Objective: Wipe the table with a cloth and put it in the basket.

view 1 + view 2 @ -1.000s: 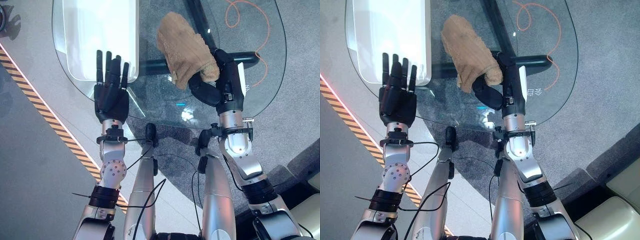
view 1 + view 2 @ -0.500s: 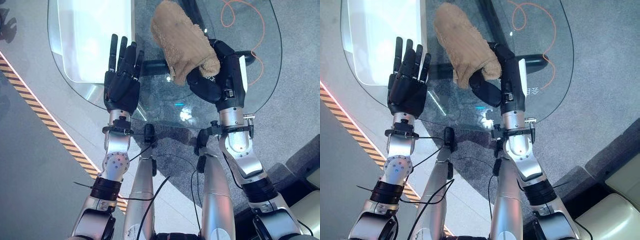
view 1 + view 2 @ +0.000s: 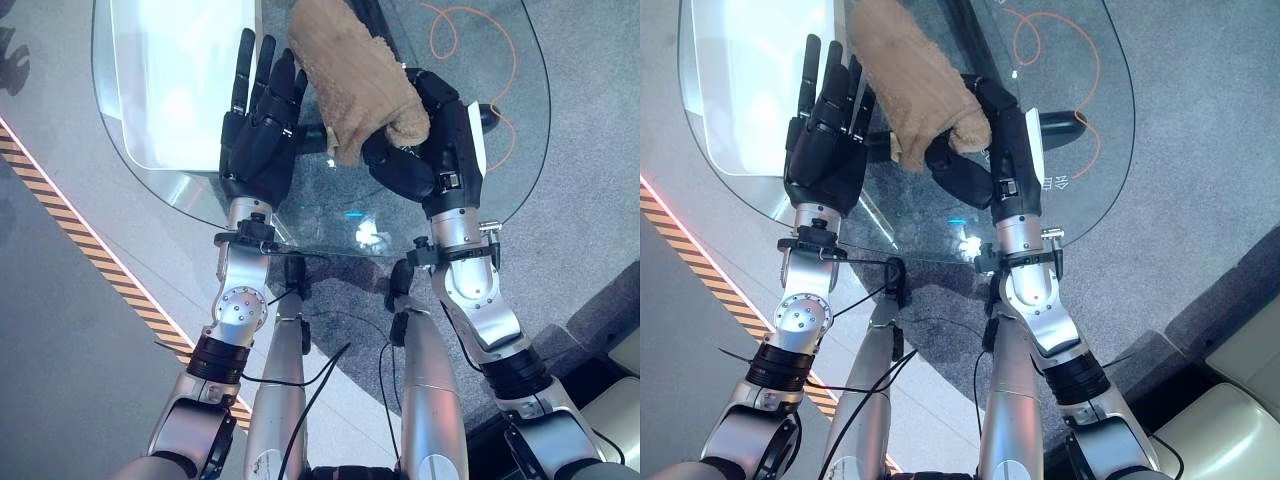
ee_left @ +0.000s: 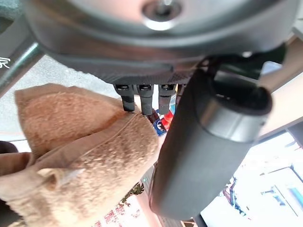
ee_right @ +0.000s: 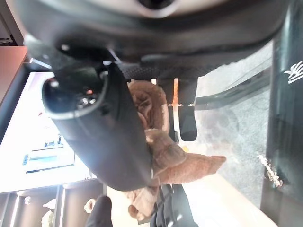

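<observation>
Right hand [image 3: 425, 150]: closed round the near end of the tan terry cloth [image 3: 350, 75], with the thumb curled under the bunched fabric and the fingers behind it. The right wrist view confirms cloth gathered between thumb and fingers. The rest of the cloth extends away from this hand, forward and toward the robot's left, lying over the glass table [image 3: 510, 150].

Left hand [image 3: 258, 140]: fingers straight and extended, palm up over the glass, holding nothing. Its fingertips lie immediately beside the cloth's left edge; in the left wrist view the fingers [image 4: 144, 97] reach the fabric [image 4: 80, 142], apparently touching it, though firm contact cannot be confirmed. The thumb is not curled round anything.

The two hands sit close together, the cloth between them, with the left hand just to the left of the right.

Beyond the left hand's fingers and further to its left, a white rectangular tray-like object [image 3: 180, 70] shows at or beneath the glass; whether it rests on the table or lies below cannot be told. Beyond the right hand, an orange cable [image 3: 480, 40] loops on the grey carpet seen through the glass. A dark table frame bar [image 3: 1065, 125] runs under the glass beside the right hand.
</observation>
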Controlling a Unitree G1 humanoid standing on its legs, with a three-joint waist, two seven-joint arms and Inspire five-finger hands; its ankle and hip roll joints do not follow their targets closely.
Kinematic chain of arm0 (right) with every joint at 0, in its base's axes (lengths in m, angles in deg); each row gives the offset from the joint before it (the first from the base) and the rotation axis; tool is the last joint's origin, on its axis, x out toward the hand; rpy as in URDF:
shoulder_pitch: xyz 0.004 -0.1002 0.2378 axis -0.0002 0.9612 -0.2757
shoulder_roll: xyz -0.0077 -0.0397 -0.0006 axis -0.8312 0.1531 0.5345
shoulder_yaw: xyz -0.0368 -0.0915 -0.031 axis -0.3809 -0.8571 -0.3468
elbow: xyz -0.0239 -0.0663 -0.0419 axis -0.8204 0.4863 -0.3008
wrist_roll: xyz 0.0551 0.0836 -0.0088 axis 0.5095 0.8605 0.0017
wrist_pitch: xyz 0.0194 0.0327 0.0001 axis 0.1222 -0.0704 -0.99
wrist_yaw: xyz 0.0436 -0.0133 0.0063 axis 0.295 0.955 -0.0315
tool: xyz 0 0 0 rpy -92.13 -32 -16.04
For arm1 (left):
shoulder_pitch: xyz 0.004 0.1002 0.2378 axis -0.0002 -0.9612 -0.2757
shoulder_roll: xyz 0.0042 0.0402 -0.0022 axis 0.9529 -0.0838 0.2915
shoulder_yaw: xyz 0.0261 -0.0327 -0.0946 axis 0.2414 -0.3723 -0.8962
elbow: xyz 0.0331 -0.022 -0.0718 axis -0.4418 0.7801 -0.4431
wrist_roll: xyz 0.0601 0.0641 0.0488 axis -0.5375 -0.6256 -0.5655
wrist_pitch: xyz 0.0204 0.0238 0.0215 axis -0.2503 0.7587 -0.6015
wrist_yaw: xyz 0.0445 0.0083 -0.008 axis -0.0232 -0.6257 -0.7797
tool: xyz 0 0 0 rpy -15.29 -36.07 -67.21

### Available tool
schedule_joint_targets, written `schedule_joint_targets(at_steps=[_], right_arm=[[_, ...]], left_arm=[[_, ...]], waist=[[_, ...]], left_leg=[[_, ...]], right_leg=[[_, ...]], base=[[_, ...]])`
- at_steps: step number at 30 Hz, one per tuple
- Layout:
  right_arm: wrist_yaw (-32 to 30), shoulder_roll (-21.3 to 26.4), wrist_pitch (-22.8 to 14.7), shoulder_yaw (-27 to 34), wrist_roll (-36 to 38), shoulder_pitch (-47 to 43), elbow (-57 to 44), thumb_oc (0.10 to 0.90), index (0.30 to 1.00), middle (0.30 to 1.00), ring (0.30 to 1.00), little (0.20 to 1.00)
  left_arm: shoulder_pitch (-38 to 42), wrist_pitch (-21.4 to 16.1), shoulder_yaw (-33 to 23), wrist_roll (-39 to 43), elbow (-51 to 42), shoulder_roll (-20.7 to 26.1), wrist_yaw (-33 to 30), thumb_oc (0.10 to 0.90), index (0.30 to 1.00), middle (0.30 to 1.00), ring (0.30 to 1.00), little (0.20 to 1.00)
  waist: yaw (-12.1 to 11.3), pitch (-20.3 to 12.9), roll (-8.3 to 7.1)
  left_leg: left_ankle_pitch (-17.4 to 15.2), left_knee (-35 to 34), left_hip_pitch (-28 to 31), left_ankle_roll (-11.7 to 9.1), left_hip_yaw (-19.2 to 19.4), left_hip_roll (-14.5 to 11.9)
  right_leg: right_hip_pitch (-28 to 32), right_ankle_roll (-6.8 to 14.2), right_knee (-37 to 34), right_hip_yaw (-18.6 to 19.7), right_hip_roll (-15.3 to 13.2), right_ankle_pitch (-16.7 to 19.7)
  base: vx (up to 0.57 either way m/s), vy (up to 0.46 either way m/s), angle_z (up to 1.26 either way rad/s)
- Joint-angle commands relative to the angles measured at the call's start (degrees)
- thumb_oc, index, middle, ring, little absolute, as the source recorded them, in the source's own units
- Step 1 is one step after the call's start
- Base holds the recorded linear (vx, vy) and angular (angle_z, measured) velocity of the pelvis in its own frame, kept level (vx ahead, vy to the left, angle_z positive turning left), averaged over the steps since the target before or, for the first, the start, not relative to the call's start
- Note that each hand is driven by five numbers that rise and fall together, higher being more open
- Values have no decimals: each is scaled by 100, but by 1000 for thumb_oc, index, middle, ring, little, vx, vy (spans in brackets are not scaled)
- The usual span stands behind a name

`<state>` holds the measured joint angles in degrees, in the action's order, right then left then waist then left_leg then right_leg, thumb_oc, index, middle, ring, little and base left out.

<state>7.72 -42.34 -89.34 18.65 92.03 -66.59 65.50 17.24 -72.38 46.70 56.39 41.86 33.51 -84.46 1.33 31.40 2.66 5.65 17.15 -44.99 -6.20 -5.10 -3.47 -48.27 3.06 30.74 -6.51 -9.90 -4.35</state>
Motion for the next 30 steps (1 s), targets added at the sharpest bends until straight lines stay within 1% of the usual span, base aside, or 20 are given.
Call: schedule_joint_targets(at_steps=[1,6,12,19,22,30], right_arm=[[270,-339,-879,133,26,-978,-1227,100,300,300,300,200],[294,-362,-860,82,44,-1038,-1201,100,300,300,300,200],[342,-375,-832,45,48,-1079,-1210,100,300,300,300,200],[405,-404,-707,12,22,-1113,-1169,100,300,300,300,200],[476,-377,-572,-16,28,-1105,-1149,100,300,300,300,200],[714,-322,-362,-91,39,-1104,-1037,100,300,300,300,200]], left_arm=[[735,-314,41,-438,-260,137,192,800,900,900,900,900],[829,-354,43,-466,-108,132,151,800,900,900,900,900],[895,-309,92,-599,-46,106,40,800,900,900,900,900],[979,-281,92,-574,18,90,242,800,900,900,900,900],[993,-279,107,-529,1,98,386,800,900,900,900,900],[1053,-130,138,-538,-63,112,537,800,900,900,900,900]], waist=[[4,-161,-168],[21,-161,-166],[33,-161,-157],[45,-161,-158],[48,-161,-158],[55,-161,-148]], left_leg=[[-334,69,194,564,644,460],[-343,74,185,553,651,459],[-332,61,176,540,651,458],[-333,60,162,529,651,455],[-335,57,162,522,649,452],[-344,60,137,527,649,455]], right_leg=[[349,-48,-789,142,678,373],[338,-45,-799,154,677,370],[331,-37,-814,157,665,375],[309,-32,-809,168,675,371],[314,-31,-819,169,664,372],[267,-26,-800,173,661,366]], base=[[0,0,0],[0,0,0],[0,0,0],[0,0,0],[0,0,0],[0,0,0]])
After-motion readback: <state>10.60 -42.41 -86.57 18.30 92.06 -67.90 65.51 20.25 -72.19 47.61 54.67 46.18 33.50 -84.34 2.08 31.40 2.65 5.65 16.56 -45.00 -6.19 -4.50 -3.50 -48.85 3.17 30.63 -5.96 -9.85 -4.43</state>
